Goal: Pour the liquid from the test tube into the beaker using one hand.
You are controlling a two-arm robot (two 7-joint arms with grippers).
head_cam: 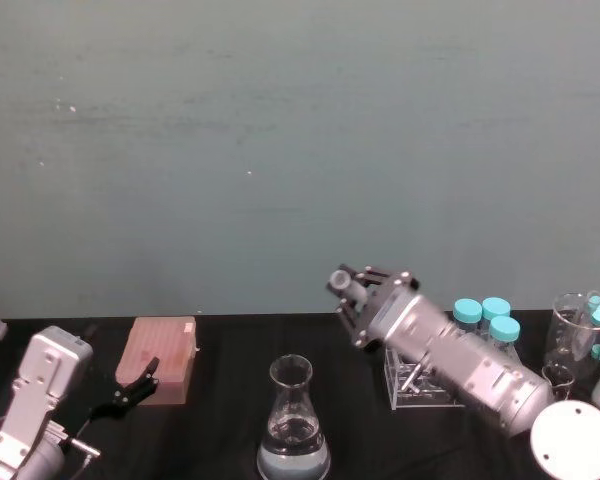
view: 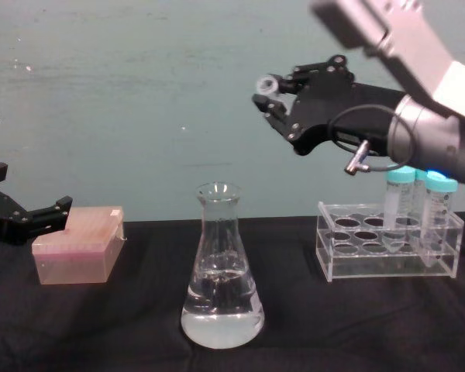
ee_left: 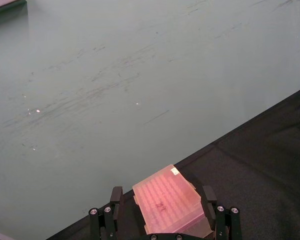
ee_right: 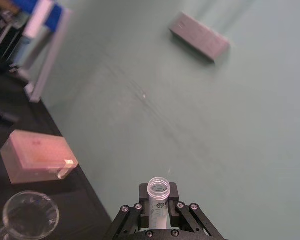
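Head view: the right arm reaches up and leftward from the lower right corner, its right pincer (head_cam: 352, 288) raised above the bench (head_cam: 230, 345) and closed on the tube (head_cam: 342, 281), whose mouth points up and left. The beaker (head_cam: 293, 425) stands on the bench below and to the left of the pincer, with liquid (head_cam: 293, 462) in its base. A rack (head_cam: 420, 385) with teal-capped tubes sits behind the arm. The left pincer (head_cam: 135, 388) rests low at the left, fingers apart, beside a pink box (head_cam: 160, 358).

Left wrist view: the left pincer (ee_left: 162, 210) is open with the box (ee_left: 167, 205) between its fingers.

Right wrist view: the fingers clamp the tube (ee_right: 159, 195), its open mouth facing the camera; the beaker (ee_right: 30, 215) rim lies below.

Chest view: the right pincer (view: 279, 97) hangs high, above and right of the beaker (view: 221, 271), holding the tube (view: 270, 83) tilted near level.
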